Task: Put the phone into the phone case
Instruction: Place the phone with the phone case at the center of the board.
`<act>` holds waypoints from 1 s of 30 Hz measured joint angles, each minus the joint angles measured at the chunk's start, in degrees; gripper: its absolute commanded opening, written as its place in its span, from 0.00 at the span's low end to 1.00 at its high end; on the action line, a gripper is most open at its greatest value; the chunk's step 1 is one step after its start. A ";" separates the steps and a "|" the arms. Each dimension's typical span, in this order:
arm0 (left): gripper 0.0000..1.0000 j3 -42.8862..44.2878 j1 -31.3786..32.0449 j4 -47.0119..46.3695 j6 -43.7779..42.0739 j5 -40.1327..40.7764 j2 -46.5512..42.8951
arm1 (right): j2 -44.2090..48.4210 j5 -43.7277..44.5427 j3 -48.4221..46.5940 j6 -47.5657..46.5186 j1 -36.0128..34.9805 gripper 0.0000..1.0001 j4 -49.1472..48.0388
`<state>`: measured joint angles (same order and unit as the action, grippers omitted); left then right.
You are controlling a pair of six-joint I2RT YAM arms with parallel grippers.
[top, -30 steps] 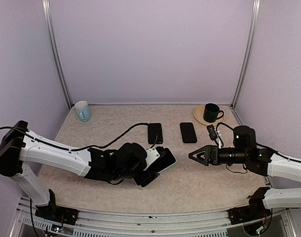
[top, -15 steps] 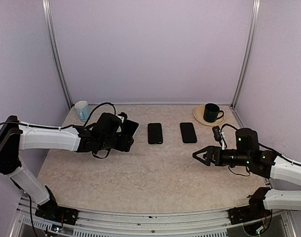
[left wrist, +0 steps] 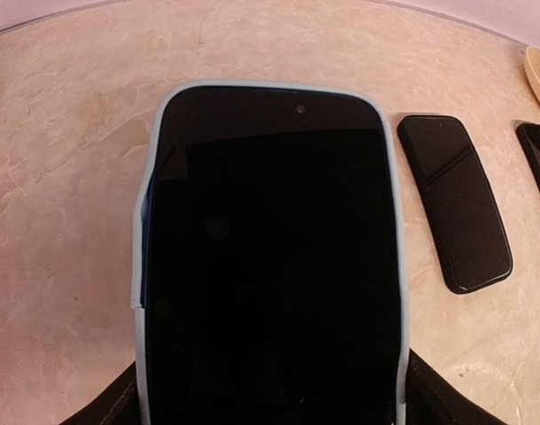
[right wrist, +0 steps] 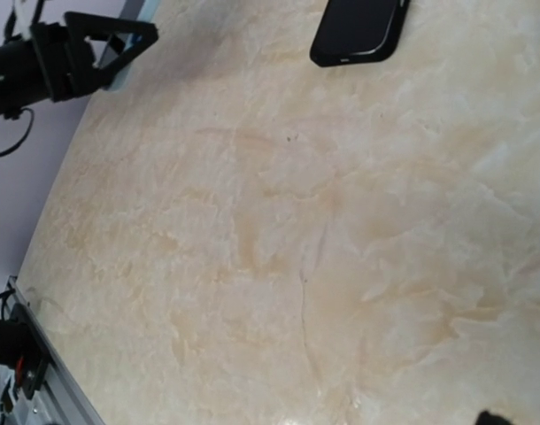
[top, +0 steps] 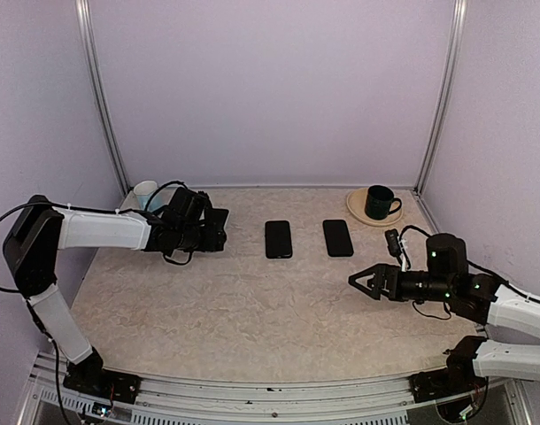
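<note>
While the left arm stretches toward the far left corner of the table (top: 252,310), just right of a pale blue cup (top: 147,198), the left gripper (top: 208,235) pinches a phone (left wrist: 270,257) by its long sides. The dark screen faces the wrist camera. A light blue case (left wrist: 252,86) already rims the phone along the top and both sides. Along the left edge a darker blue sliver shows between rim and glass. Whether the phone touches the tabletop I cannot tell.

Further right, two black slabs lie flat and side by side, apart from each other: the left slab (top: 278,239) and the right slab (top: 337,237). Whether they are phones or cases is unclear. Beyond them, in the far right corner, a dark green mug (top: 376,202) stands on a tan saucer (top: 355,209). Nearer the front, the right gripper (top: 366,282) points left, well apart from the slabs. Its fingers are spread wide with nothing between them.
</note>
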<state>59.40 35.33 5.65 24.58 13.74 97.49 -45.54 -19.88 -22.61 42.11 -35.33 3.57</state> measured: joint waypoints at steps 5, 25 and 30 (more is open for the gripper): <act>0.23 2.16 -1.73 0.13 1.11 -0.96 3.17 | 0.50 -0.02 0.00 0.35 0.00 1.00 0.00; 0.30 5.92 -5.77 2.56 2.49 -1.29 12.44 | -0.26 -0.59 -0.02 0.81 0.00 1.00 0.04; 0.33 6.73 -6.01 3.02 2.73 -1.27 13.64 | -0.48 -0.63 -0.04 0.81 0.00 1.00 0.04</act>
<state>66.13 29.32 8.67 27.31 12.47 111.13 -46.02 -20.51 -22.65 42.92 -35.33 3.62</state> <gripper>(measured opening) 0.778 0.996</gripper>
